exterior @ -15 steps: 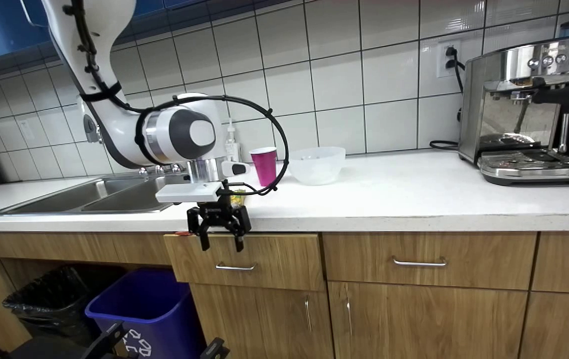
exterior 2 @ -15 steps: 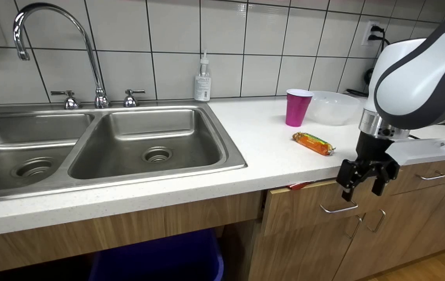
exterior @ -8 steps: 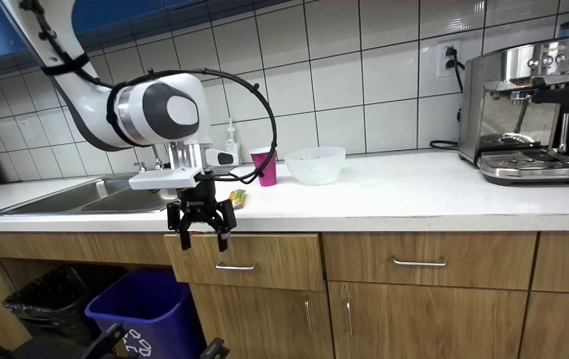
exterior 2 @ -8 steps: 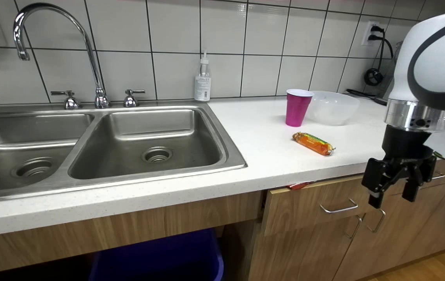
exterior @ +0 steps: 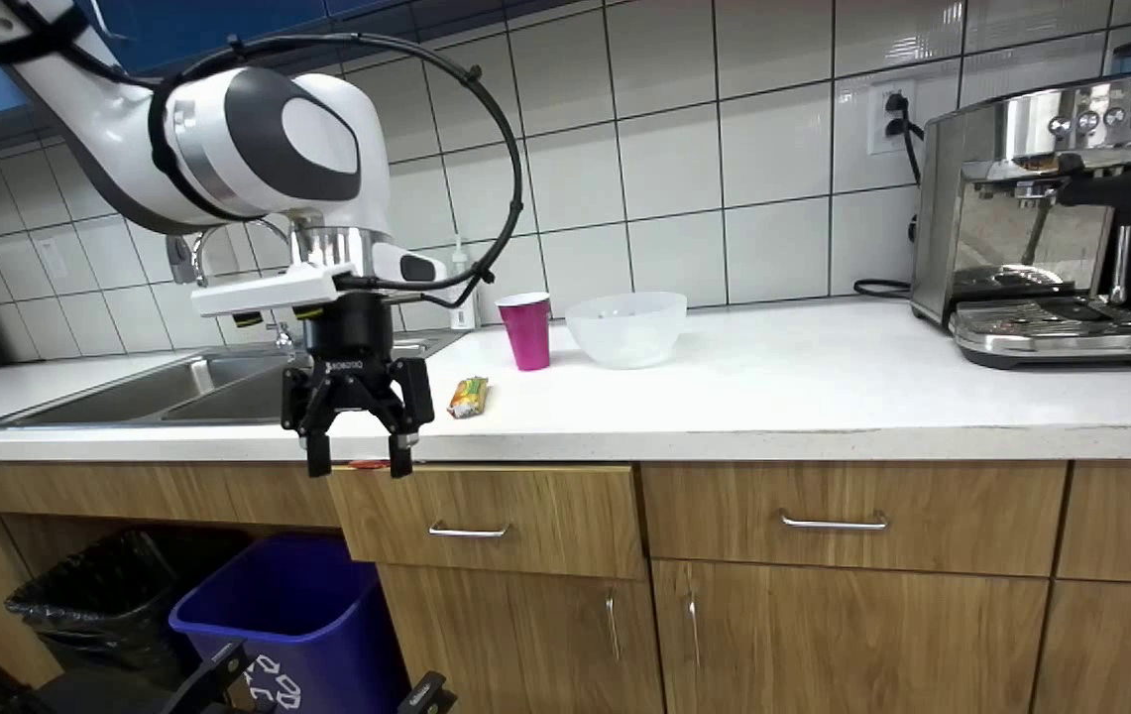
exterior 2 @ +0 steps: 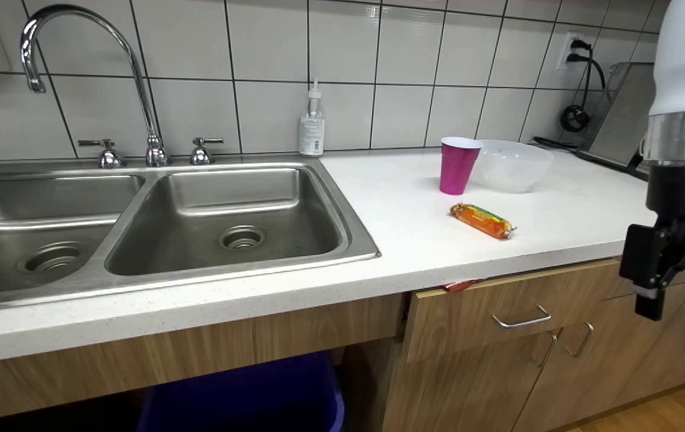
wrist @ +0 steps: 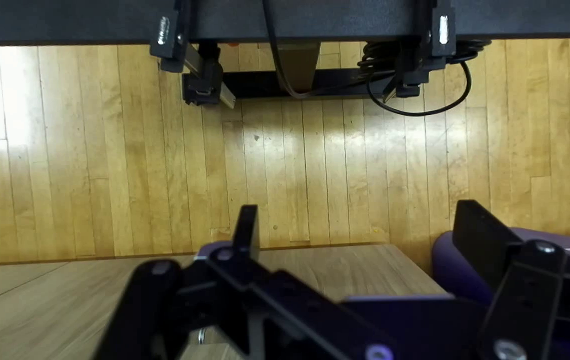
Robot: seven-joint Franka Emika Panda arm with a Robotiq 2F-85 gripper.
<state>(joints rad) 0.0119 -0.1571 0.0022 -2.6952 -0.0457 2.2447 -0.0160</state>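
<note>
My hand [exterior: 359, 460] is spread wide, with nothing between its fingers [wrist: 482, 240]; past them the wrist view shows floor [wrist: 285, 165]. Nearest to me is the drawer [exterior 2: 507, 306], under the edge of the surface [exterior 2: 402, 240] and pulled slightly out; I hang in front of it and seem to touch no part of it. I judge it stiff, more heavy than light, hardly fragile, and likely to run well only along its own line. Its handle [exterior: 466, 533] is a thin metal bar standing off the front: hard, smooth, probably a little slippery, and best taken square at its middle. A red thing [exterior 2: 459, 286] pokes out at the drawer's top; it looks thin and soft, and might snag. On the surface an orange packet [exterior 2: 482, 221] lies near a cup [exterior 2: 460, 171].
</note>
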